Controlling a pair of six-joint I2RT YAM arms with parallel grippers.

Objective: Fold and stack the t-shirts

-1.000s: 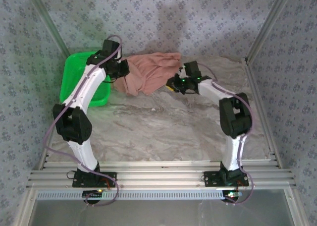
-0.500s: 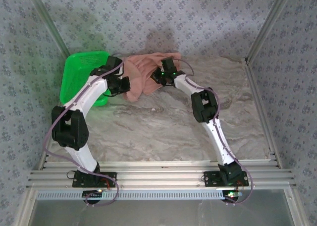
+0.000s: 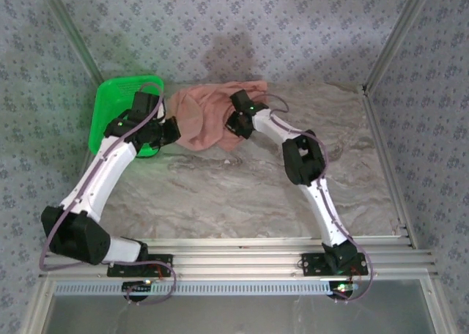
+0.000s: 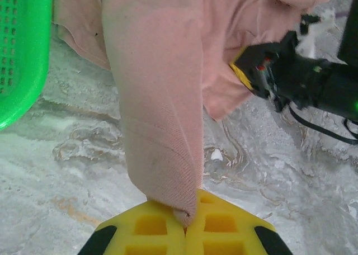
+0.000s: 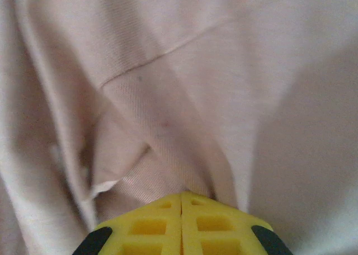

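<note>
A green basket [image 3: 110, 107] sits at the far left corner of the marble-patterned table [image 3: 234, 191], with the left arm reaching out along its near side. The left gripper [image 3: 171, 130], just right of the basket, is clamped on the left end of a salmon-pink shirt [image 3: 201, 114]. Its wrist camera shows the gripper [image 4: 187, 224] with its yellow pads [image 4: 151, 227] pressed together. A rolled fold of the shirt [image 4: 156, 98] is pinched at their tips and stretches away toward the rest of the garment. The basket's mesh wall [image 4: 22, 42] stands at the upper left of that view, above bare table [image 4: 84, 171].

The shirt is bunched in a crumpled heap at the far middle of the table, just right of the basket and between the two grippers. One loose edge trails toward the back wall.

The right gripper [image 3: 234, 125] digs into the heap's right side, jaws closed. In its own wrist view the gripper [image 5: 182, 202] has its yellow pads [image 5: 218, 227] meeting, with a pleat of the shirt [image 5: 179, 70] caught at their tips and a stitched seam running across the cloth above. From the left wrist the right gripper [image 4: 241, 73] appears at the cloth's right edge, a yellow tip on a black body with a green light. The right arm arcs back to its base at the near right of the table.
</note>
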